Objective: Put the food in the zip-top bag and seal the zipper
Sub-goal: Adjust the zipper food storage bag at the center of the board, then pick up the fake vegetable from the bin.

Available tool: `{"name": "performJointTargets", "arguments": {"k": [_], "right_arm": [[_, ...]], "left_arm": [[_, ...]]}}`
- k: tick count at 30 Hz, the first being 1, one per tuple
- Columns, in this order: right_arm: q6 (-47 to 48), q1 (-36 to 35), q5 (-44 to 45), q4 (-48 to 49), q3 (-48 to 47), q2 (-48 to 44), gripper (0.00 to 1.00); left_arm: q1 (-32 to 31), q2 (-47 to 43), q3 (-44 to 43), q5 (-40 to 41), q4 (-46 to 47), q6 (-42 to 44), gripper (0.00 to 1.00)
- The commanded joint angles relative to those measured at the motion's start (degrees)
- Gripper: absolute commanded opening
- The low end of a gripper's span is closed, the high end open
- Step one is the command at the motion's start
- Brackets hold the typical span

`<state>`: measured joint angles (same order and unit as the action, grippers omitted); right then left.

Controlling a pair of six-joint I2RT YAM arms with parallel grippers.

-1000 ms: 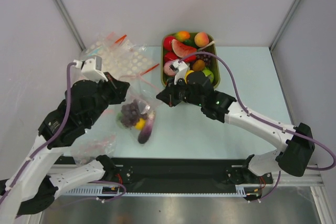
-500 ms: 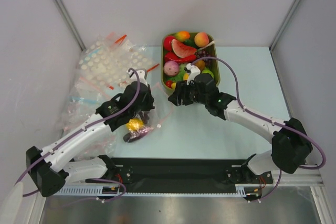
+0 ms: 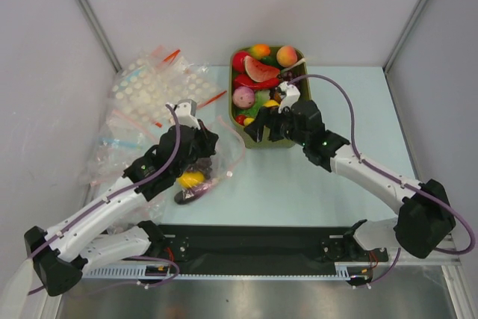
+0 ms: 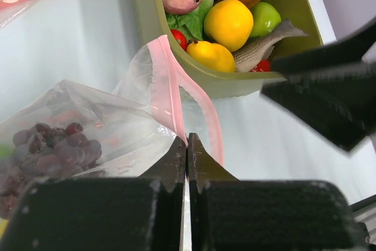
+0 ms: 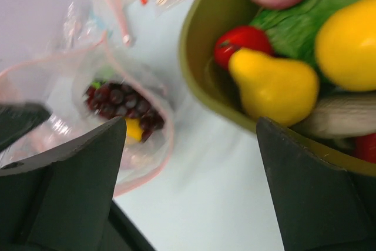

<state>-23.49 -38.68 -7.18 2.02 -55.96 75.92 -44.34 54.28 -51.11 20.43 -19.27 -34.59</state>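
Observation:
The clear zip-top bag [image 3: 226, 153] lies on the table left of centre, its mouth toward the tub. My left gripper [image 4: 187, 140] is shut on the bag's pink zipper [image 4: 169, 80]; from above that gripper [image 3: 203, 151] sits over the bag. Inside are dark grapes [image 4: 56, 145], a yellow lemon [image 3: 190, 179] and a purple eggplant [image 3: 196, 193]. My right gripper [image 5: 190, 123] is open and holds nothing, hovering over bare table by the front wall of the olive tub [image 5: 202, 33]; from above it [image 3: 265, 131] is at the tub's near end. More food fills the tub [image 3: 308, 98].
In the tub lie a yellow pear [image 5: 273, 83], a tomato [image 5: 244, 42], a watermelon slice [image 3: 261, 69] and a peach [image 3: 287, 55]. White-dotted bags [image 3: 153, 84] and other clear bags are piled at the back left. Grey walls close in both sides.
My right gripper opened, let go of the bag's edge and drew back toward the tub. The left arm moved right and lower, still pinching the zipper, and the bag settled on the table.

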Motion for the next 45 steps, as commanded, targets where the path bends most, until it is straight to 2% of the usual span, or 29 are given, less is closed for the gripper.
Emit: {"name": "performJointTargets", "arguments": {"k": [1, 9, 21, 28, 30, 32, 35, 45], "right_arm": [[-2.87, 4.30, -1.34, 2.11, -4.76, 4.13, 0.98], [-4.73, 8.44, 0.32, 0.17, -15.39, 14.95, 1.00], [-9.65, 9.32, -2.21, 7.91, -24.36, 32.60, 1.00], [-10.35, 9.32, -1.26, 9.93, -28.50, 38.51, 1.00], [-9.92, 9.32, -1.17, 11.68, -28.06, 38.43, 0.90], [-9.13, 9.41, -1.69, 12.13, -28.23, 38.43, 0.67], [-8.86, 9.32, -1.52, 11.34, -27.80, 36.33, 0.49], [-2.36, 8.97, 1.29, 11.34, -15.59, 19.47, 0.37]], "left_arm": [[0.22, -2.59, 1.36, 2.16, 4.68, -2.32, 0.00], [0.22, -5.76, 4.00, 4.71, 6.35, -4.08, 0.01], [0.30, -6.38, 6.02, 5.59, 7.84, -4.44, 0.00], [0.30, -6.29, 6.20, 3.75, 9.33, -1.80, 0.00], [0.30, -6.38, 6.11, 1.99, 9.86, -0.49, 0.00], [0.30, -6.56, 6.11, 1.72, 9.69, 0.05, 0.00], [0.30, -6.56, 6.03, 1.38, 10.04, 0.22, 0.00], [0.30, -7.00, 5.59, 3.13, 7.75, -1.45, 0.00]]}}
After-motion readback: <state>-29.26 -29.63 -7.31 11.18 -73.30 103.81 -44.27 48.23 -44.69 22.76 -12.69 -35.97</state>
